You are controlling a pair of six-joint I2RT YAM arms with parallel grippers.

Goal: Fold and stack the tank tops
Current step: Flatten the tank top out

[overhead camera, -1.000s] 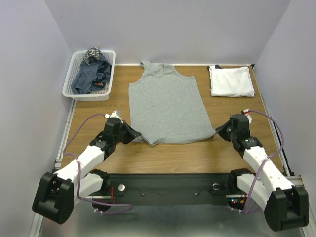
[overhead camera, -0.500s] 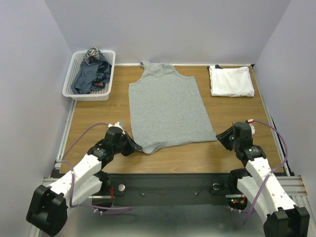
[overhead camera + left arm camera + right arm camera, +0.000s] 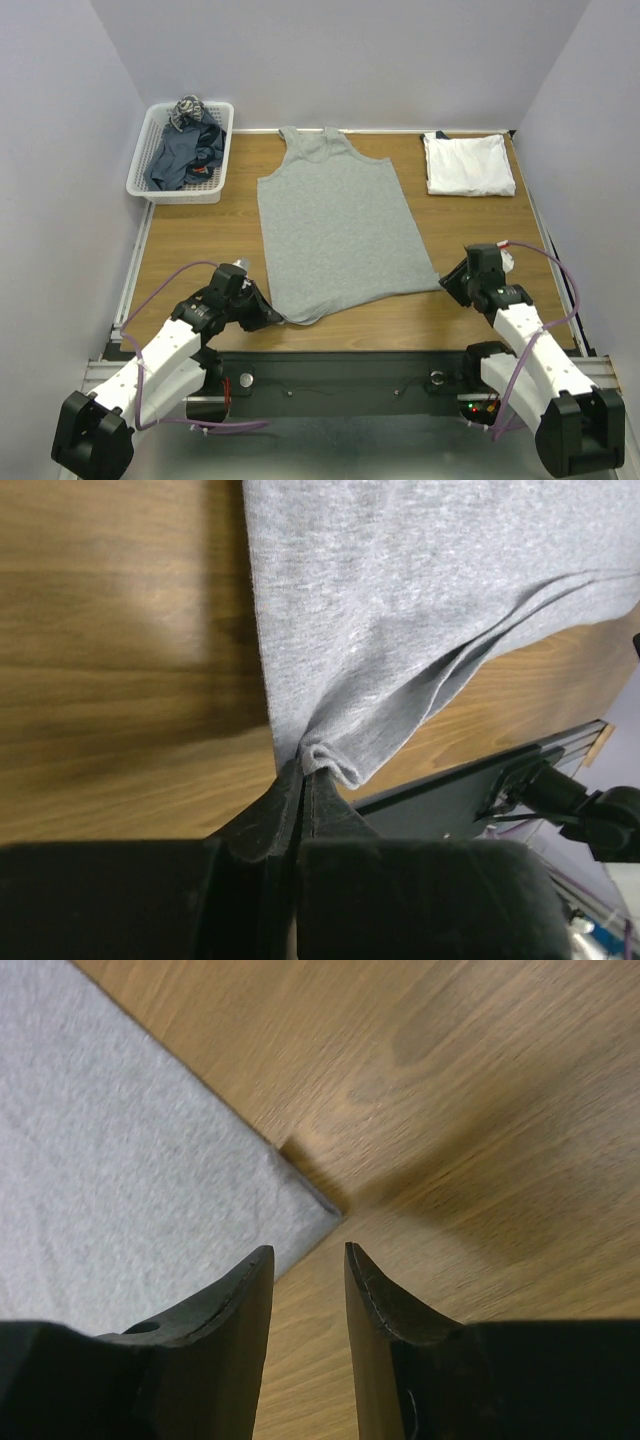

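Observation:
A light heather-grey tank top [image 3: 335, 230] lies spread flat on the wooden table, neck toward the far wall. My left gripper [image 3: 274, 318] is shut on its near-left hem corner; in the left wrist view the cloth [image 3: 400, 600] bunches into a small fold at the left gripper's [image 3: 303, 768] tips. My right gripper [image 3: 452, 284] stands open just off the near-right hem corner. In the right wrist view that corner of the grey top [image 3: 120, 1170] lies flat just ahead of the right gripper's [image 3: 308, 1250] tips, with nothing between them. A folded white tank top [image 3: 467, 163] lies at the far right.
A white lattice basket [image 3: 178, 194] at the far left holds dark blue-grey tops [image 3: 185, 155] and a patterned bundle [image 3: 187, 110]. Bare wood [image 3: 190, 240] shows to the left of the grey top. A black rail [image 3: 340, 375] runs along the table's near edge.
Both arms drew back toward the near edge, dragging the grey top's hem nearer. The right gripper opened and let go of the near-right corner, which now lies flat. The left still pinches its corner.

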